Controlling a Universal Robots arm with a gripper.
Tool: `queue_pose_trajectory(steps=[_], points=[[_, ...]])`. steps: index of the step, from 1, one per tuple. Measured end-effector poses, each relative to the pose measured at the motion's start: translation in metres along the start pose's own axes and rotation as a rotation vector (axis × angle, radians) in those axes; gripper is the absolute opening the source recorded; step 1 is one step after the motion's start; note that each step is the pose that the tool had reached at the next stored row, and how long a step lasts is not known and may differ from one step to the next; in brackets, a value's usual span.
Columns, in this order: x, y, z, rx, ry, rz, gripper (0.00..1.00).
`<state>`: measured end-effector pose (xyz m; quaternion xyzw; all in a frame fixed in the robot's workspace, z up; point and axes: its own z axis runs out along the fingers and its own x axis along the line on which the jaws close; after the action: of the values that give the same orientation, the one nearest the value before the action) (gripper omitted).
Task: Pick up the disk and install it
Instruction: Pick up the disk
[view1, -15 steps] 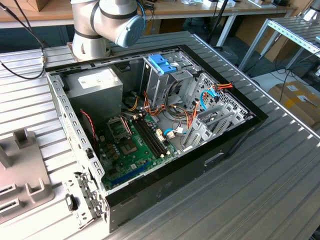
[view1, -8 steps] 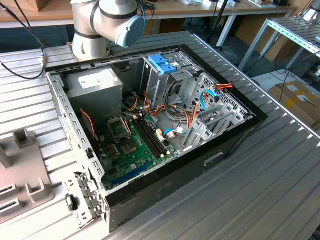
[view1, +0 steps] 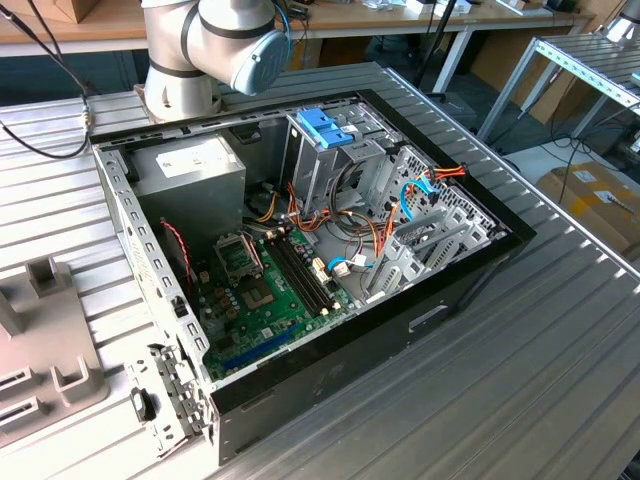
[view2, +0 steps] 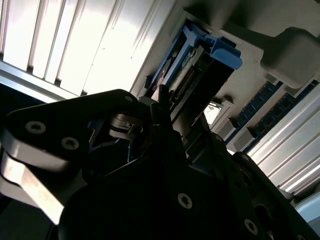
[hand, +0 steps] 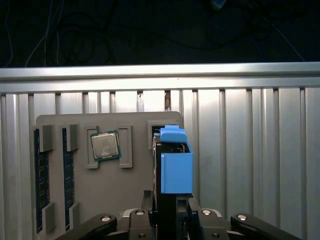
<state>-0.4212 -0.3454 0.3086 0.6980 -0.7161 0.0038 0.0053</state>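
**Gripper state.** The gripper (hand: 170, 201) has a finger on either side of the disk (hand: 176, 170) and looks to be pinching its two broad faces. The drive body masks the pad contact itself, so this is a probable reading only.

**Position.** The disk stands on edge directly between the fingers and projects ahead of them. Its light-blue frame is at the far end, over the grey tray (hand: 125, 200) that lies beyond the fingertips.

**Handling assessment.**
- The body is judged rigid metal, dense for its size and sensitive to knocks.
- The faces are smooth, so it is likely to slip under a light grip.
- The broad faces are the sound place to hold.
- The plastic frame would flex, and the connector (view2: 186, 82) in the second wrist view should be kept from contact.

**Not established.**
- Whether the disk's far edge sits in the tray slot or hangs clear of it.
- The near part of the disk, which is hidden behind the gripper.
- The distance from the hand to the open computer case (view1: 330, 375) and its drive cage (view1: 325, 130), both seen in the exterior view
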Motion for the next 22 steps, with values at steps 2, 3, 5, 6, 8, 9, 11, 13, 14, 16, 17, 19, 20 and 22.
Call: queue_pose_trajectory(steps=[2, 3, 5, 6, 8, 9, 11, 13, 14, 16, 17, 19, 20, 22], points=[[0.0, 0.0, -0.0021, 0.0, 0.0, 0.0, 0.35], [0.0, 0.0, -0.0034, -0.0001, 0.0, 0.0, 0.35], [0.0001, 0.0, -0.006, -0.0001, 0.0, 0.0, 0.35], [0.0001, 0.0, -0.0084, -0.0001, 0.0, 0.0, 0.35], [0.0002, 0.0, -0.0126, -0.0001, 0.0, 0.0, 0.35], [0.0002, 0.0, -0.0152, -0.0001, 0.0, 0.0, 0.35], [0.0003, 0.0001, -0.0222, -0.0002, 0.0, 0.0, 0.35], [0.0004, 0.0001, -0.0291, -0.0001, 0.0, 0.0, 0.35], [0.0004, 0.0001, -0.0329, 0.0, 0.0001, 0.0, 0.35], [0.0005, 0.0001, -0.0421, -0.0002, 0.0001, 0.0, 0.35], [0.0006, 0.0001, -0.045, -0.0003, 0.0001, 0.0, 0.35], [0.0006, 0.0001, -0.0464, 0.0002, 0.0005, 0.0, 0.35], [0.0006, 0.0001, -0.0465, 0.0002, 0.0005, 0.0, 0.35], [0.0006, 0.0001, -0.0469, -0.0001, 0.0007, 0.0, 0.35]])
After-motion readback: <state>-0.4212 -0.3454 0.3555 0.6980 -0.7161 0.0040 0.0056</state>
